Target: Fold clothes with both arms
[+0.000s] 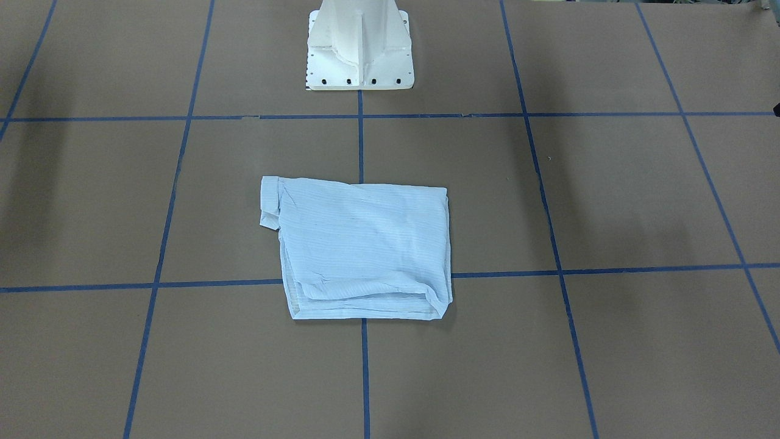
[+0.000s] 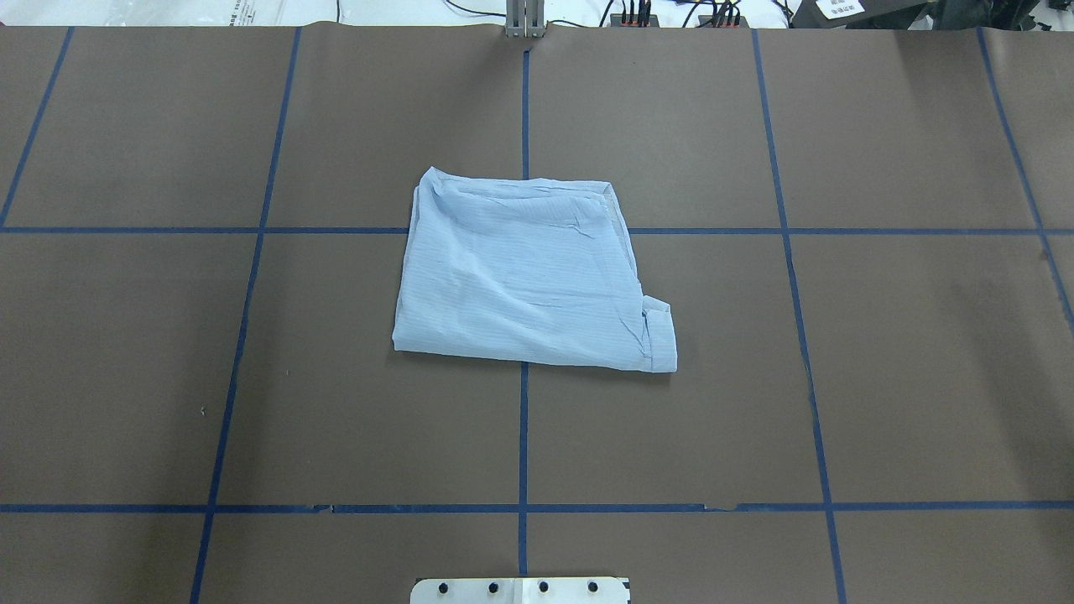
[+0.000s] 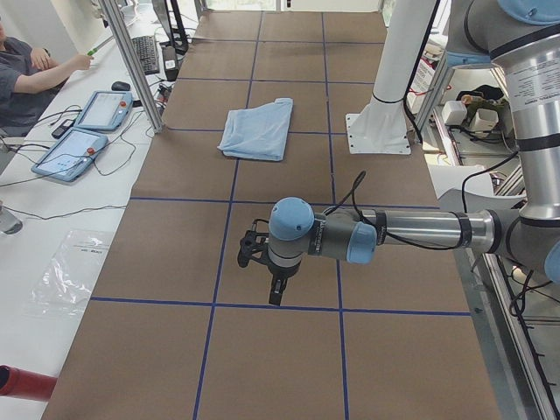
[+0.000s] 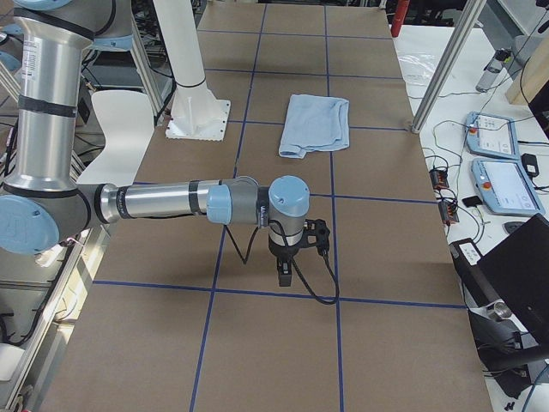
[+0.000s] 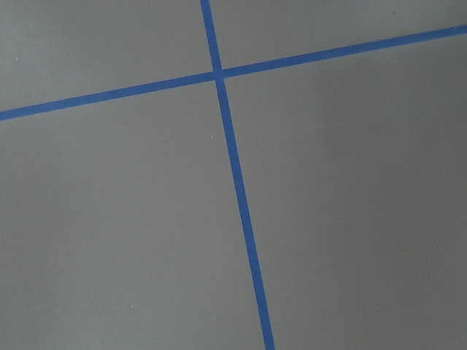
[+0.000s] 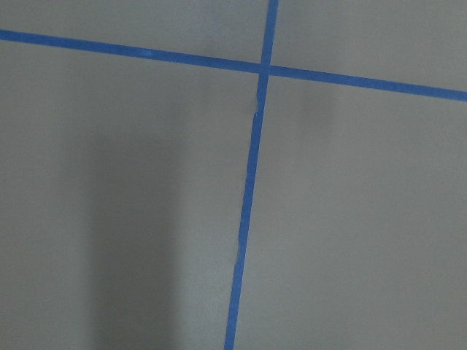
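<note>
Lying folded in a rough rectangle, the shirt (image 2: 524, 273) is sitting on the tabletop (image 2: 881, 377), near the white pedestal (image 1: 359, 55). I am seeing the left tool (image 3: 275, 296) and right tool (image 4: 284, 276) hanging well apart from it; whether either is spread, I cannot tell.

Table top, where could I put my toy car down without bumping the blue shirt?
Nearly everywhere. The table is bare in the taped squares either side of the folded shirt, and between it and the white pedestal base. Busy spots: the middle, under the shirt, and both table ends, where the left gripper and right gripper hang.
</note>
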